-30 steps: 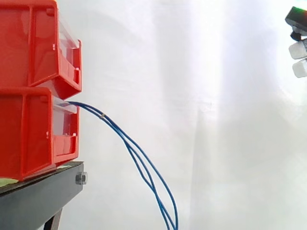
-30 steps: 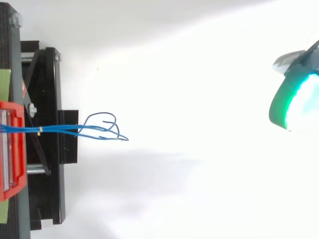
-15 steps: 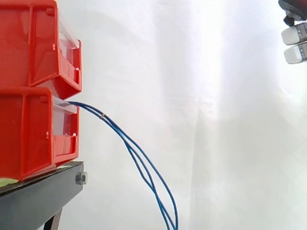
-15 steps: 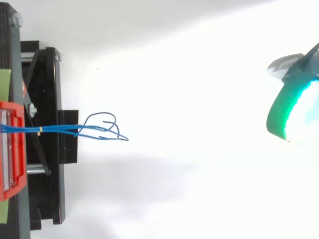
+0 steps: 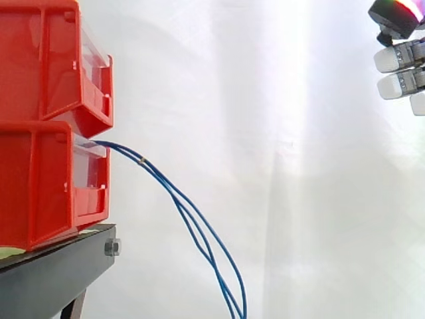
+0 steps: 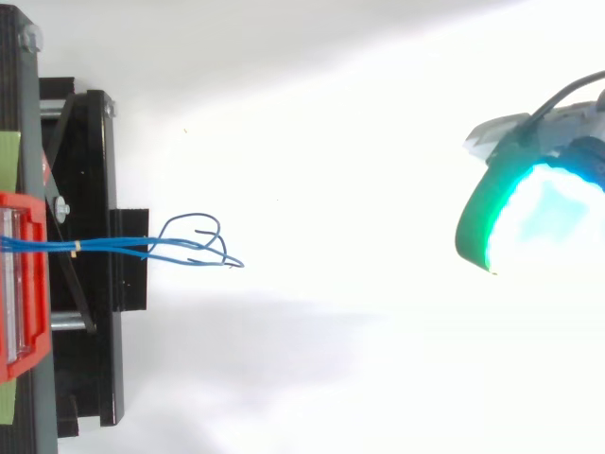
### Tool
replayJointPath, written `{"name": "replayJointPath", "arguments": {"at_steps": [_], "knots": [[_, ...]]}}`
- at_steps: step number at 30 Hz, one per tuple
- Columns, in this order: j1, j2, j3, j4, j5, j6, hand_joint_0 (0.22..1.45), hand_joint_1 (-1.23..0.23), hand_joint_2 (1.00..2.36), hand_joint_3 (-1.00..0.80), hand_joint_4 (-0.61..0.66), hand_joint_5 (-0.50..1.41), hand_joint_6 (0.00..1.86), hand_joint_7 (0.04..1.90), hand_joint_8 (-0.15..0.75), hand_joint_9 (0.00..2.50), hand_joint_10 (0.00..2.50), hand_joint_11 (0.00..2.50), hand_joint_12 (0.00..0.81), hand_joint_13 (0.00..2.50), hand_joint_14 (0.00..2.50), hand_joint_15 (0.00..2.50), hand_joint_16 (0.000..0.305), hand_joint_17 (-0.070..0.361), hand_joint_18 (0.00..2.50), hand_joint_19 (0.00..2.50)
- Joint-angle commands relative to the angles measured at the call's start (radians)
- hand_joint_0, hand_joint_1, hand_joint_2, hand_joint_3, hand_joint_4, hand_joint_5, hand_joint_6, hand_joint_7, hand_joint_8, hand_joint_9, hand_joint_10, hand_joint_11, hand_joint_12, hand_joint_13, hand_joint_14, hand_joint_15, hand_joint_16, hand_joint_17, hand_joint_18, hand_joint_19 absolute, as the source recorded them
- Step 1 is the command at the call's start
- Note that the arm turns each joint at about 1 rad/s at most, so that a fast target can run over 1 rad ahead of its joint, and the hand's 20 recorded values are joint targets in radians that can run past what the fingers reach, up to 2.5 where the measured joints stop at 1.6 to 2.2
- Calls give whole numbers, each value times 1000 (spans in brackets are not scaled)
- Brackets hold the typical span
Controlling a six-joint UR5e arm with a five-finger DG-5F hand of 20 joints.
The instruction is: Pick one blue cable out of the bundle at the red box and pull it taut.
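Side view, 9 o'clock: upper bin (image 5: 46, 60) stacked on the lower red box (image 5: 40, 186), both seated on the black stand (image 5: 53, 279) at 8 o'clock. Leaving the box's front lip, the blue cable bundle (image 5: 192, 219), tied by a small pale band (image 5: 144, 160) just past the lip, then sagging slack toward 6 o'clock and off the lower edge. Top view: same bundle (image 6: 189, 244) running toward 3 o'clock, fanning beyond the stand into loose loops and free ends. No tension anywhere.

Far at 2 o'clock of the side view, the hand (image 5: 398, 60), well apart from the bundle and above it. Fingers reaching toward 9 o'clock, pads (image 5: 397, 83) stacked close, unclenched, holding nothing. Top view: hand (image 6: 529, 213) at 3 o'clock, glowing green, about level with the loops.

Step in hand, by judgement: approach, no contact yet.

Recommended:
- Descend toward 7 o'clock onto the fanned stretch, not near the band with its tightly packed strands.
- Pinch a single strand; confirm the others left free.
- Draw toward 3 o'clock, in line with the box mouth, stopping at straightness.

Risks: two strands caught together; thin cable slipping between thick pads.
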Motion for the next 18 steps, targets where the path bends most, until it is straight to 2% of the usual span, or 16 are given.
{"name": "replayJointPath", "arguments": {"at_steps": [1,5,9,11,14,15,16,18], "knots": [[6,0,1,7,18,-2,546,-570,1000,-497,271,-226,502,709,304,322,0,29,391,239,0,0,63,142,264,183],[12,-5,1,9,35,-5,547,-573,1000,-496,270,-226,502,703,305,325,1,16,391,245,1,0,63,142,273,179],[16,-17,19,18,38,-5,547,-572,1000,-500,271,-226,502,707,305,327,0,16,391,247,0,0,63,142,276,179],[19,-17,21,18,44,-8,538,-552,1000,-500,272,-226,502,708,306,329,0,14,398,320,0,23,64,143,280,182],[26,-17,21,18,75,-32,534,-538,1000,-500,267,-227,502,703,312,361,0,39,406,410,3,93,63,143,345,210],[28,-23,21,20,80,-41,534,-536,1000,-500,267,-227,502,706,312,368,2,61,409,429,2,114,63,142,357,220],[28,-48,28,29,77,-41,534,-536,1000,-500,267,-227,502,707,313,381,0,75,410,435,3,122,63,142,368,225],[26,-62,37,36,66,-37,534,-536,1000,-500,266,-227,502,703,316,386,2,75,412,442,3,120,64,143,387,230]]}}
